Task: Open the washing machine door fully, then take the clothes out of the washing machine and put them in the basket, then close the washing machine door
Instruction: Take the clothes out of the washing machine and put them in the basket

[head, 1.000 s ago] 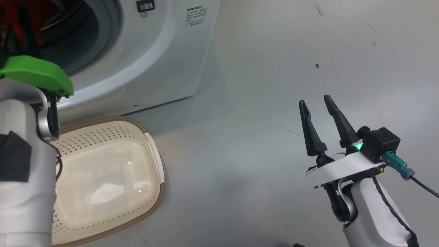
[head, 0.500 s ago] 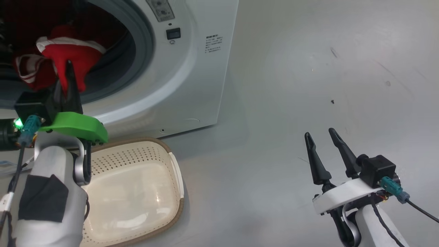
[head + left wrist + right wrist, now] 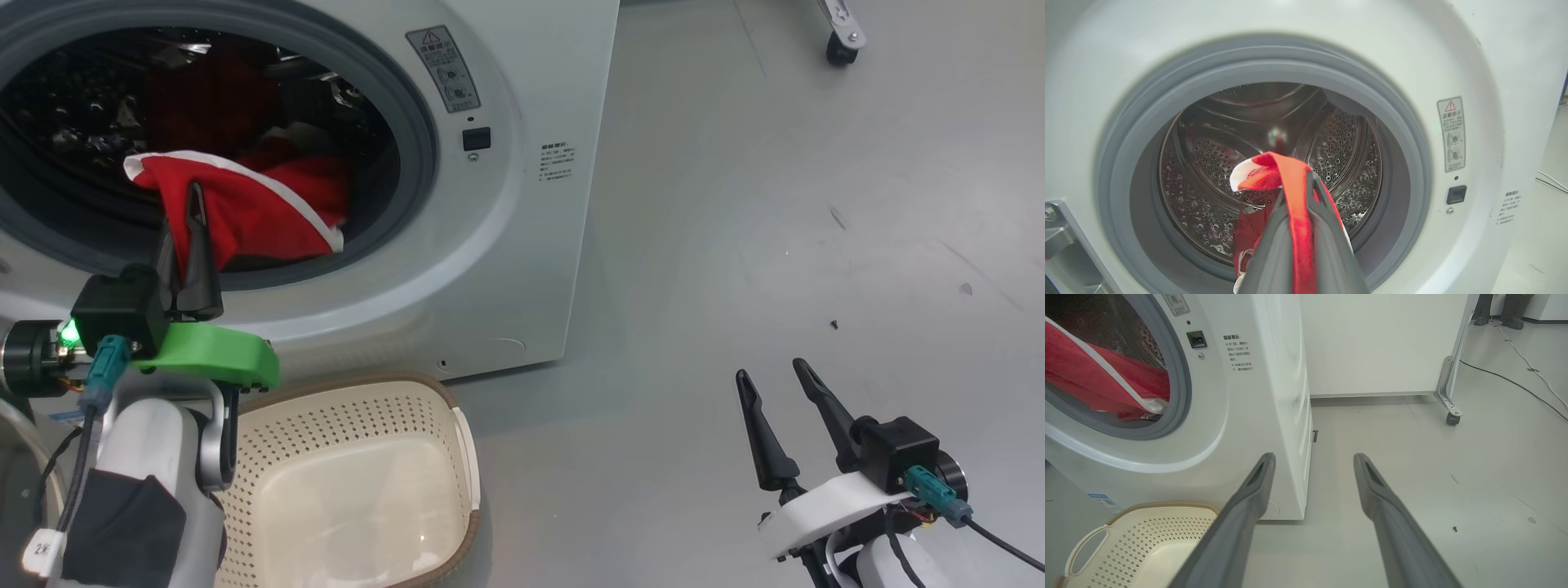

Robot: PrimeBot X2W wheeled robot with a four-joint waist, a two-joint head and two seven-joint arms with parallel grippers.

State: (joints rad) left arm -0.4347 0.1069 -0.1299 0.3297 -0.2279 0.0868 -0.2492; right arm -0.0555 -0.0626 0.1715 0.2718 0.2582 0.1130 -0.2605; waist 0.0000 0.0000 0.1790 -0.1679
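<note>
- Pinching a fold of the clothes (image 3: 261, 212), the left gripper (image 3: 188, 204) has its two dark fingers pressed together on the red fabric, just in front of the opening of the washing machine (image 3: 522, 245).
- From that grip, the white-edged red cloth runs back over the grey gasket (image 3: 412, 163) into the steel drum (image 3: 1216, 163), where more of it lies.
- The right gripper (image 3: 770, 369) is spread wide with nothing between its fingers. It hangs over bare floor, well apart from the machine.
- The basket (image 3: 351, 381) stands on the floor just in front of the machine, below the opening and beside the left arm, with no cloth in it.
- Compared with a second ago, the head camera has tilted up, so most of the round opening now shows. Back then the left arm's fingers showed only dimly in the drum, and they now show raised at the drum mouth. The right gripper's spread looks unchanged.
- A warning sticker (image 3: 445, 69) with a red triangle and two round pictograms sits right of the opening, above a small dark latch slot (image 3: 476, 139).
- A block of small printed lines (image 3: 557, 162) is too fine to read, as is the blue label (image 3: 1102, 500) low on the front.
</note>
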